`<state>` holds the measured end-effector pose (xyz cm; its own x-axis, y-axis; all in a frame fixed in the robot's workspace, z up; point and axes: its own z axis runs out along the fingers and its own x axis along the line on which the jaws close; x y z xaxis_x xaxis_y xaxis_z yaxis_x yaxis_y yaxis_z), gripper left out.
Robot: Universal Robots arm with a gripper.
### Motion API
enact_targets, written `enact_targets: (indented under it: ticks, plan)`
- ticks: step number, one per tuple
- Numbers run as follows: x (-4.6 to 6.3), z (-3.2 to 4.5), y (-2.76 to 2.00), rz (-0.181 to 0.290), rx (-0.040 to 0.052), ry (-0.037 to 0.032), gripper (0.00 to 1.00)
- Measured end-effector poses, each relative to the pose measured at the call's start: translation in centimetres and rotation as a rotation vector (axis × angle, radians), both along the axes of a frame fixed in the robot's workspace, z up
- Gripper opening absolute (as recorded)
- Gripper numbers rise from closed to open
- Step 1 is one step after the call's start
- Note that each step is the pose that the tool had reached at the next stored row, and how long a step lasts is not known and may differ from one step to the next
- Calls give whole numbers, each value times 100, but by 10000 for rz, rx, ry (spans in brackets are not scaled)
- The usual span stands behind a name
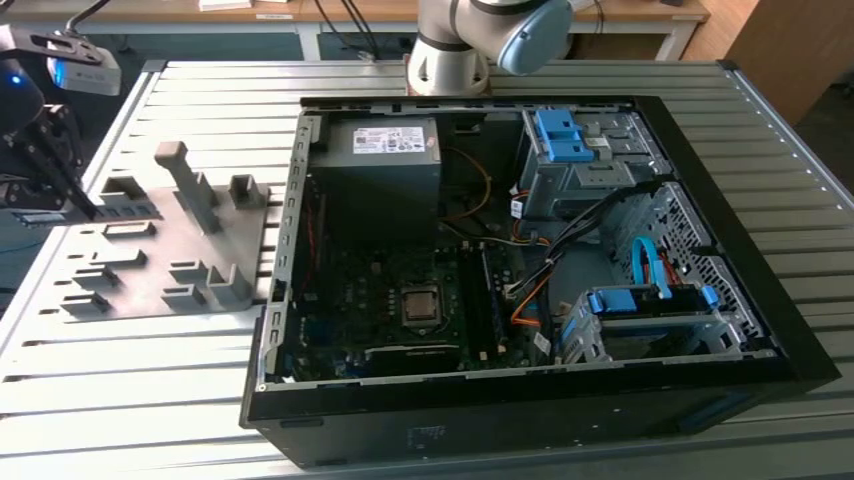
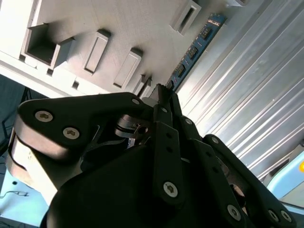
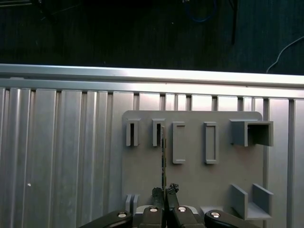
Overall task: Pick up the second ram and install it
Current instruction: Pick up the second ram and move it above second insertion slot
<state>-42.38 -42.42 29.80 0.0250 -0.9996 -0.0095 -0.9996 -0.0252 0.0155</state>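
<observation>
Grey fixture plate (image 3: 190, 180) on the ribbed desk (image 3: 57, 156), just below my hand (image 3: 164, 191), hand narrow, clamping the second ram (image 2: 192, 51) edge-on

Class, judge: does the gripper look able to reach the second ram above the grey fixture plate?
Yes: the gripper already holds the second ram, which is on edge in the air above the grey fixture plate.

Ribbed metal counter (image 1: 200, 85). Directly on it lie a grey fixture plate (image 1: 147, 240), toward the exterior view's left, and just beside it an open computer case (image 1: 534, 425). The arm's base (image 1: 447, 65) stands behind the case.
</observation>
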Motion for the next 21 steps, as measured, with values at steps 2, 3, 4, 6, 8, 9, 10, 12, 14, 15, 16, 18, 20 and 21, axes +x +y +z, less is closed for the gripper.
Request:
enact_targets:
  ticks: [2,3,4,6,8,9,10,12,14,15,16,18,20,21]
  plan:
    - [0,20,0,0,3,0,14]
    - [0,32,0,0,5,1,14]
    - [0,42,0,0,7,1,14]
    - [0,65,0,-1,10,1,14]
    - [0,84,0,0,13,1,14]
    - [0,91,0,0,14,1,14]
    - [0,100,0,0,15,1,14]
    - [0,117,0,0,19,1,14]
    - [0,133,0,0,24,1,14]
    - [0,142,0,0,27,1,14]
    - [0,152,0,0,29,1,14]
    - [0,170,0,0,34,1,14]
    - [0,188,0,0,39,1,14]
    - [0,198,0,0,41,1,14]
